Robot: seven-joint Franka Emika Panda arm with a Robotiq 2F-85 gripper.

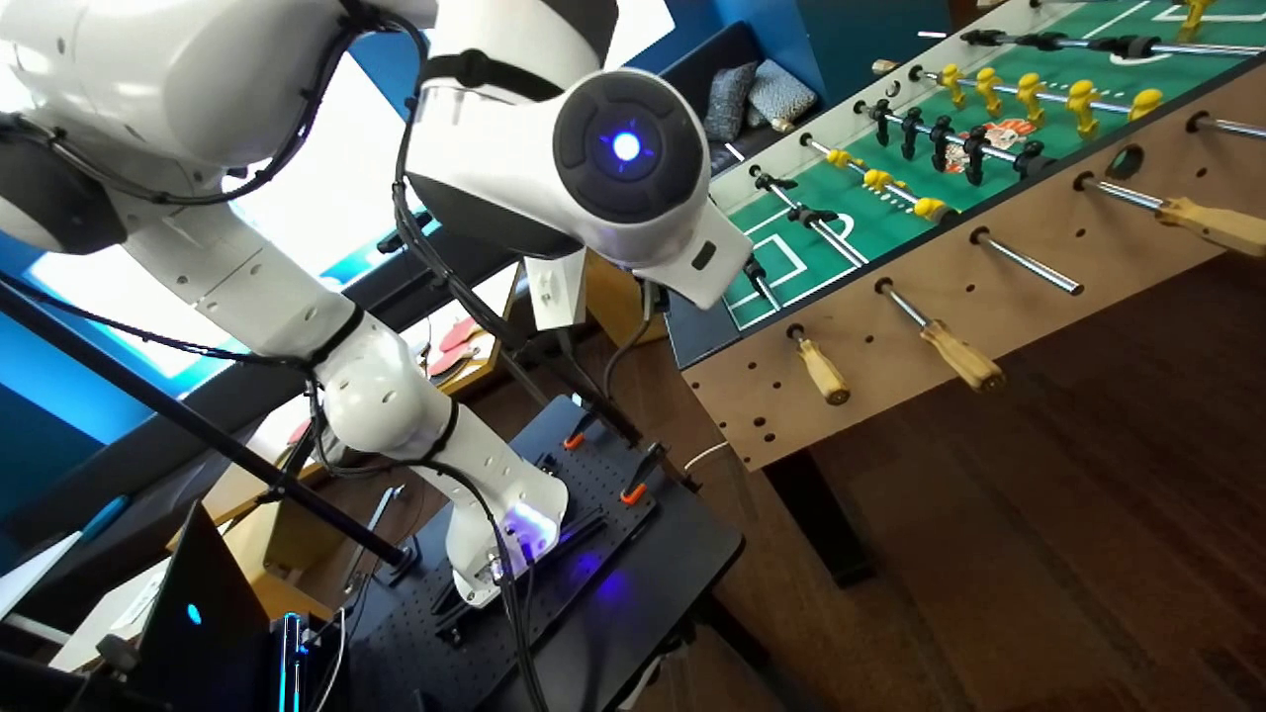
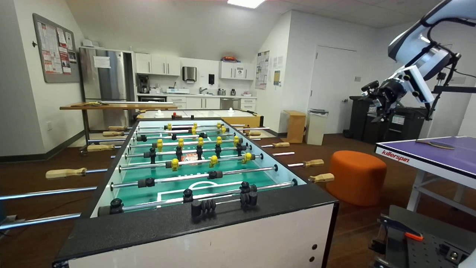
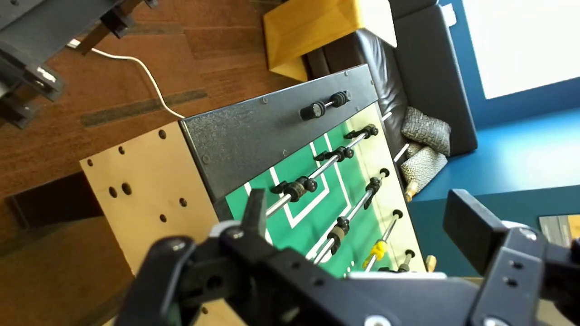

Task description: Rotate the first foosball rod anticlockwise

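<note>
In the wrist view the gripper [image 3: 358, 206] gapes empty, the rod [image 3: 324, 168] slanting beyond; in an exterior view its handle [image 1: 822, 370] juts sideways from the table [image 1: 1029, 227]; in an exterior view it points the gripper's way, well below.

Shiny metal rod [image 3: 323, 168], smooth wooden handle [image 1: 823, 372]

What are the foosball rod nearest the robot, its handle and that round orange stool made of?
Foosball rod: looks like polished metal, silver with bright glints; which metal isn't clear.
Its handle: probably smooth wood, perhaps varnished, going by the pale tan colour.
Orange stool: likely covered in fabric, since its surface looks matte.
</note>
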